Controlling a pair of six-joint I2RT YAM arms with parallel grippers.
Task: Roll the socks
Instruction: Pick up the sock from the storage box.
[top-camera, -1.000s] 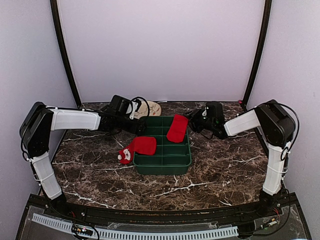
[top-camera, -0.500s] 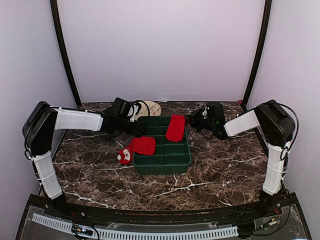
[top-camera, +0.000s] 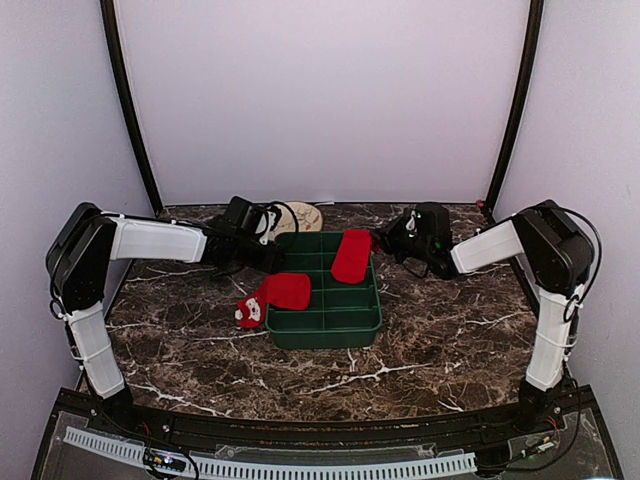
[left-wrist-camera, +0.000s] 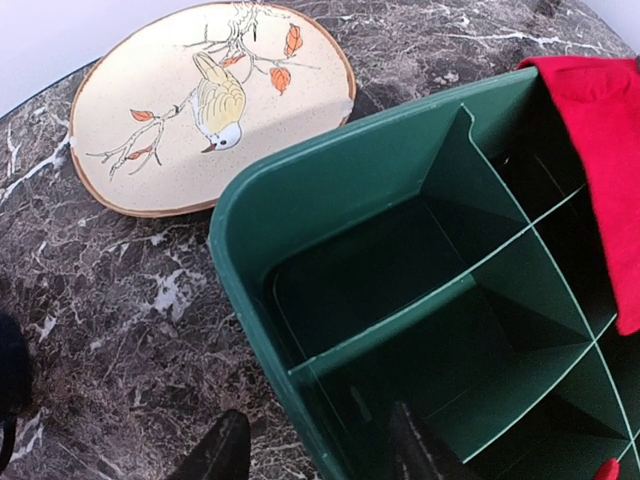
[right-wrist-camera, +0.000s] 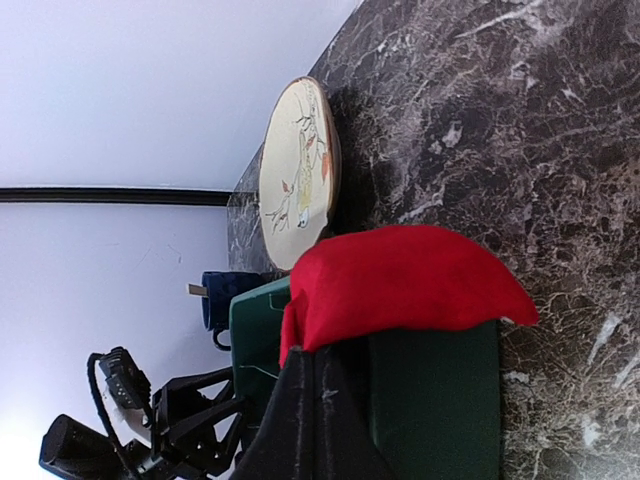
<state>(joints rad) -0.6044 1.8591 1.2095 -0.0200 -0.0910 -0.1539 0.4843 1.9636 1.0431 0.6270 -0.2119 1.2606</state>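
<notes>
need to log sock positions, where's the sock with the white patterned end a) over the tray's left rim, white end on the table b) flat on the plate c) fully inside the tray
a: the top view shows the patterned sock draped across the green tray's left rim, white end resting on the table

The left end effector (left-wrist-camera: 320, 455) straddles one wall of the green divided tray (left-wrist-camera: 330, 165), jaws apart. A red sock (left-wrist-camera: 600, 150) overlaps the tray's right side. A bird-painted plate (left-wrist-camera: 200, 100) lies on the desk (left-wrist-camera: 150, 300).
</notes>
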